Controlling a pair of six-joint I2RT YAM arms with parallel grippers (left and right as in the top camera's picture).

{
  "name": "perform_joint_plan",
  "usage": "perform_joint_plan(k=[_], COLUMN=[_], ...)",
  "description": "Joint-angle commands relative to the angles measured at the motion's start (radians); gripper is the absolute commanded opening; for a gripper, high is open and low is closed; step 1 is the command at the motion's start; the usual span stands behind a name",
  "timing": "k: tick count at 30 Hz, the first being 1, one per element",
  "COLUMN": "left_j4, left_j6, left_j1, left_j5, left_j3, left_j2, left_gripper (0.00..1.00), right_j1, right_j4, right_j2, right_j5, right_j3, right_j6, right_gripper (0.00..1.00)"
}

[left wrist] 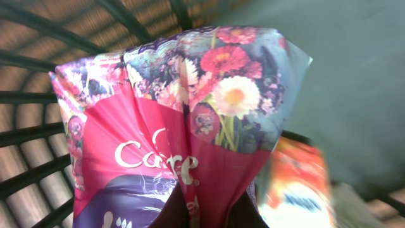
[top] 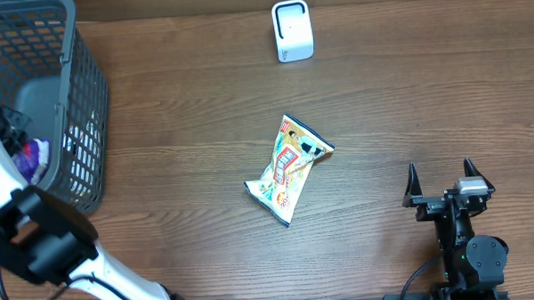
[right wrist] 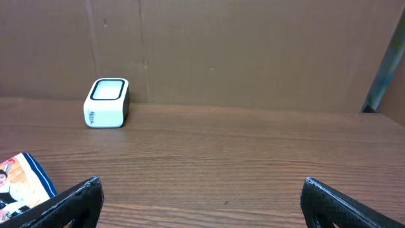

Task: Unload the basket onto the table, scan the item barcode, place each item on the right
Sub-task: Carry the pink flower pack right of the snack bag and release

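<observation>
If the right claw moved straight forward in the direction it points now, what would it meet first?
Probably nothing on the table: the open right claw faces bare wood, with the white scanner off to its left. The brown back wall would come first, though depth is unclear.

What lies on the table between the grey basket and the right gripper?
A yellow snack bag lies flat on the wood, about midway between the basket and the right gripper. The overhead view shows this.

Wooden table [top: 203, 99], basket [top: 87, 94], scanner [top: 292, 31], snack packet [top: 290, 170]
</observation>
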Motion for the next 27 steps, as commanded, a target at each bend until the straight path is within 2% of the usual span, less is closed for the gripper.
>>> perform_joint_plan(k=[1, 3, 6, 10, 14, 16, 19, 22, 24, 27], left_j4=[0.011, 0.021, 0.062, 0.078, 0.027, 0.002, 0.0, 0.005, 0.021, 0.087], left_j6=[-0.018, -0.018, -0.016, -0.005, -0.005, -0.005, -0.006, -0.023, -0.051, -0.089], left_j1=[0.005, 0.005, -0.009, -0.108, -0.353, -0.552, -0.75, -0.923, -1.074, -1.227], left_j5=[0.03, 0.068, 0.228, 0.341, 0.419, 0.407, 0.373, 0.368, 0.369, 0.371], left_j3=[0.04, 0.04, 0.04, 0.04, 0.039, 0.031, -0.017, -0.09, -0.17, -0.221], left_j2=[-0.182, -0.233, -0.38, -0.539, -0.616, -0.608, -0.579, -0.521, -0.434, -0.292], left_gripper=[0.04, 0.04, 0.04, 0.04, 0.04, 0.04, 0.04, 0.04, 0.04, 0.04], right_j1=[-0.001, -0.001, -0.001, -0.001, -0.001, -0.001, -0.001, -0.001, -0.001, -0.001], right_j4=[0.006, 0.006, 0.006, 0.006, 0.006, 0.006, 0.006, 0.006, 0.006, 0.006], right_j2=[-0.008, -0.008, -0.008, -0.008, -0.008, -0.008, -0.008, -0.008, -0.008, -0.008], right_j5=[-0.002, -0.002, -0.002, -0.002, -0.002, -0.002, -0.002, -0.002, -0.002, -0.002], right_j3=[-0.01, -0.01, -0.01, -0.01, -0.01, -0.01, -0.01, -0.01, -0.01, -0.01], right_j6=[0.0, 0.0, 0.0, 0.0, 0.0, 0.0, 0.0, 0.0, 0.0, 0.0], right_gripper=[1.0, 1.0, 1.0, 1.0, 1.0, 1.0, 1.0, 1.0, 1.0, 1.0])
